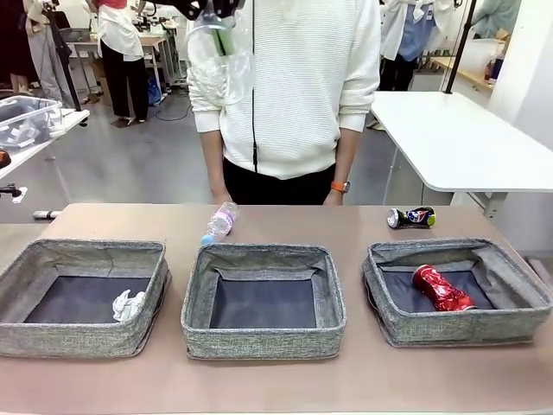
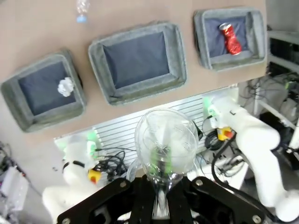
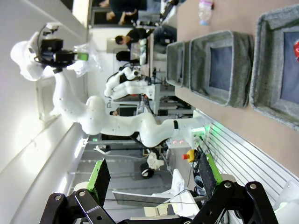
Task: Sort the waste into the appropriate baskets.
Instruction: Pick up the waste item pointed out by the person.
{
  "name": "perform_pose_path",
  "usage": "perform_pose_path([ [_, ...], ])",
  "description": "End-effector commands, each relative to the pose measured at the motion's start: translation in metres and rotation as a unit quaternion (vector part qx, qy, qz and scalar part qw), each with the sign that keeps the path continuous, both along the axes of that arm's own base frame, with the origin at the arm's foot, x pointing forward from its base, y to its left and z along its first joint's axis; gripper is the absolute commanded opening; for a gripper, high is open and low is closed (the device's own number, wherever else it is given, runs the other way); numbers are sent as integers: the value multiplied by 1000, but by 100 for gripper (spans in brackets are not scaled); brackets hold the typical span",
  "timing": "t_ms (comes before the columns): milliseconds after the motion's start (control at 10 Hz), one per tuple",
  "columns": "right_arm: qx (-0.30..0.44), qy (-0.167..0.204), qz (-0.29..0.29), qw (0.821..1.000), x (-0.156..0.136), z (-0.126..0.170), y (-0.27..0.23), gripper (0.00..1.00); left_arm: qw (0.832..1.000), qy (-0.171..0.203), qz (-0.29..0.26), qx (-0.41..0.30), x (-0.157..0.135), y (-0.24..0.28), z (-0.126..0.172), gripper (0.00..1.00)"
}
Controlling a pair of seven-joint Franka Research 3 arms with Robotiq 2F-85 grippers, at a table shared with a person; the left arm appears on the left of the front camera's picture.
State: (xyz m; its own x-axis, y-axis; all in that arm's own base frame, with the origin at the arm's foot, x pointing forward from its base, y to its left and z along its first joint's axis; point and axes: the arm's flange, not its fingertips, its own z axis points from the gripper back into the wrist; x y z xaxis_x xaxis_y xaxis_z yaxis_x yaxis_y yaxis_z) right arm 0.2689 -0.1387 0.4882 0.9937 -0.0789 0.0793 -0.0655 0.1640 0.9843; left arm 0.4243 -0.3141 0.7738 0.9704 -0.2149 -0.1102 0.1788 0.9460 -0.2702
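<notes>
My left jaws are pressed together on the clear crushed plastic cup (image 2: 166, 144), pinching it at its narrow lower end. In the front view the cup hangs at the top of the frame, high above the table (image 1: 346, 380) and right in front of the person's white top (image 1: 302, 86). My right jaws are spread wide with nothing between them.

Below, the left basket (image 1: 86, 246) holds the crumpled white paper ball (image 1: 130, 304) and the right basket (image 1: 458, 328) holds the crushed red can (image 1: 442, 290). The middle basket (image 1: 263, 341) has nothing in it, so I judge the cup belongs there. The clear blue-capped plastic bottle (image 1: 221, 221) lies just beyond its far rim, and the crushed dark-blue can (image 1: 411, 217) lies beyond the right basket.

The risk is the height. The cup is light and thin, so if I let go from up here it could drift, strike a soft rim and tumble onto the table or into the paper basket. My hold is on a small, slippery, dented spot, so a quick swing down might twist the cup loose. The person also stands close.
</notes>
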Motion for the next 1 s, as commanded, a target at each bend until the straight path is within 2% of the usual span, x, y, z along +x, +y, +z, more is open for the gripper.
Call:
perform_pose_path([
  [0,4,-7,-4,1000,1,1,2,100,1000,9,7,1,25,-16,31,1],
  [200,4,-7,-4,1000,1,1,2,100,998,35,-30,-40,32,-22,21,1],
  [300,4,-7,-4,1000,1,1,2,100,1000,8,-4,-14,17,-5,-1,1],
  [900,4,-7,-4,1000,1,1,2,100,1000,8,-4,-14,17,-5,-1,1],
])
